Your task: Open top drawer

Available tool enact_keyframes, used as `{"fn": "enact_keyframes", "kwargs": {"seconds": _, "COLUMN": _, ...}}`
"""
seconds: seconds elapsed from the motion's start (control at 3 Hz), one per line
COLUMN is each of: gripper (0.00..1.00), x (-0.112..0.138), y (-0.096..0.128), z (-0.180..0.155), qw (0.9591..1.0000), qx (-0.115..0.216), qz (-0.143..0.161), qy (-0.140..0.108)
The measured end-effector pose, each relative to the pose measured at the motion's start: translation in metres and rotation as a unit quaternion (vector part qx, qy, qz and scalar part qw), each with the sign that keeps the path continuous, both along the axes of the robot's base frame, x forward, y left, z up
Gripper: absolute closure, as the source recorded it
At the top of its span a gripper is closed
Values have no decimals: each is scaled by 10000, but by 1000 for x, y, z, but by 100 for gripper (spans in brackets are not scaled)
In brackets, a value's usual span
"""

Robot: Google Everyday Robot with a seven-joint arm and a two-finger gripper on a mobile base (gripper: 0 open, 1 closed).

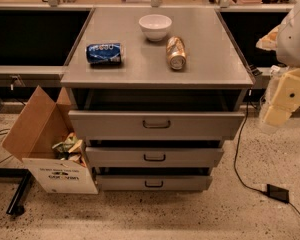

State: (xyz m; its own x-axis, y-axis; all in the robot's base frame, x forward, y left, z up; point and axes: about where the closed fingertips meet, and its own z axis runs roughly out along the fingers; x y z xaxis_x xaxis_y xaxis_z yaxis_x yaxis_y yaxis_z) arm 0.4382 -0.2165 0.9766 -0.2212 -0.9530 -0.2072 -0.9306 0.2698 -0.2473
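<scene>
The top drawer is the widest grey front of the grey metal cabinet, with a small dark loop handle at its centre. Its front stands out from the cabinet, with a dark gap between it and the countertop. My arm comes in at the right edge, and my gripper hangs to the right of the cabinet, higher than the top drawer and apart from it. It holds nothing that I can see.
Two narrower drawers sit below, also slightly out. On the countertop lie a blue can, a gold can and a white bowl. An open cardboard box stands at the left; a cable and black adapter lie at the right.
</scene>
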Motion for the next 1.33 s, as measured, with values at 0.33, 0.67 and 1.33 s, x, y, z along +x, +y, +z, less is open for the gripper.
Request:
{"fn": "enact_keyframes", "kwargs": {"seconds": 0.33, "gripper": 0, "x": 0, "y": 0, "z": 0, "qw": 10000, "qx": 0, "qz": 0, "qy": 0}}
{"fn": "enact_keyframes", "kwargs": {"seconds": 0.67, "gripper": 0, "x": 0, "y": 4, "z": -8, "qw": 9999, "qx": 34, "qz": 94, "qy": -35}}
{"fn": "enact_keyframes", "kwargs": {"seconds": 1.33, "gripper": 0, "x": -10, "y": 30, "z": -107, "qw": 9974, "qx": 50, "qz": 656, "qy": 299}}
